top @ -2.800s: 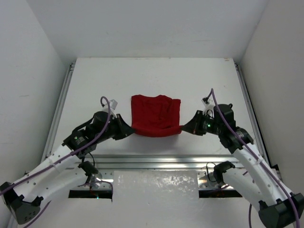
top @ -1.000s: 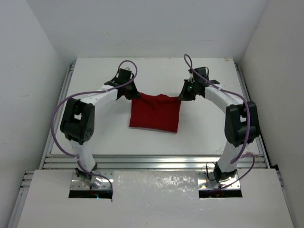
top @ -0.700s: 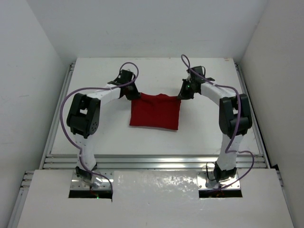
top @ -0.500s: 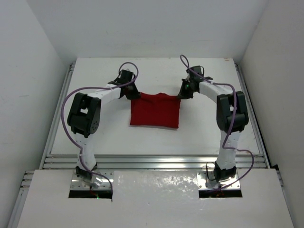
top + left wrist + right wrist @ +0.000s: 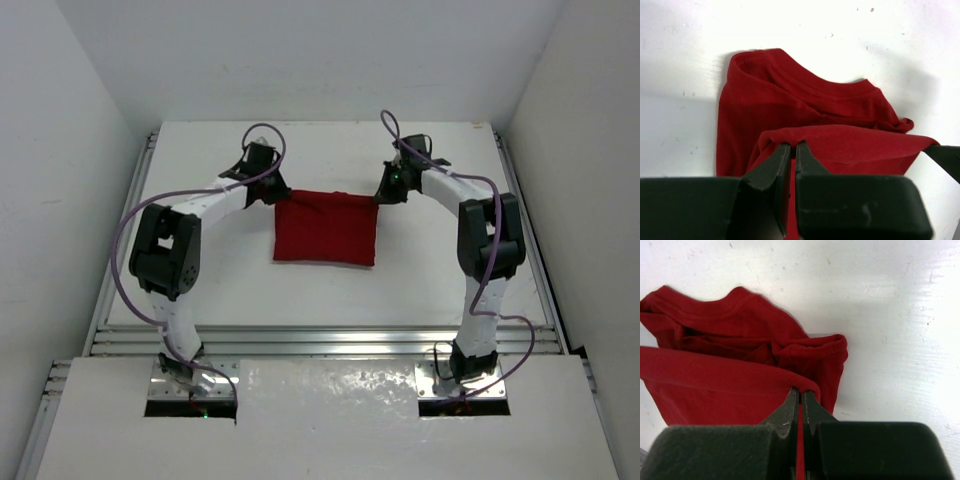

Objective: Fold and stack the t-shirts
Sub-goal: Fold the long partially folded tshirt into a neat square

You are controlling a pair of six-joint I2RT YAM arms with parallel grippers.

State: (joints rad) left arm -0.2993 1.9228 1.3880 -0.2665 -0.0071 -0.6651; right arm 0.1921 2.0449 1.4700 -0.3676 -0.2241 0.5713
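A dark red t-shirt [image 5: 326, 228] lies folded into a rough square in the middle of the white table. My left gripper [image 5: 277, 195] is shut on its far left corner, and the right gripper [image 5: 379, 197] is shut on its far right corner. In the left wrist view the left gripper [image 5: 792, 146] pinches a folded edge of the t-shirt [image 5: 850, 142] held over the collar layer beneath. The right gripper [image 5: 800, 390] likewise clamps the folded edge of the t-shirt [image 5: 715, 377] in the right wrist view, above the collar and a sleeve.
White walls close in the table [image 5: 200, 290] on the left, right and far sides. Metal rails [image 5: 320, 340] run along the near edge and both flanks. Both arms reach far forward, elbows out to the sides, purple cables looping above them.
Both grippers carried the shirt's near edge up and over to the far edge, folding it in half. In the last second they moved slightly farther back, and the top edge pulled straight.
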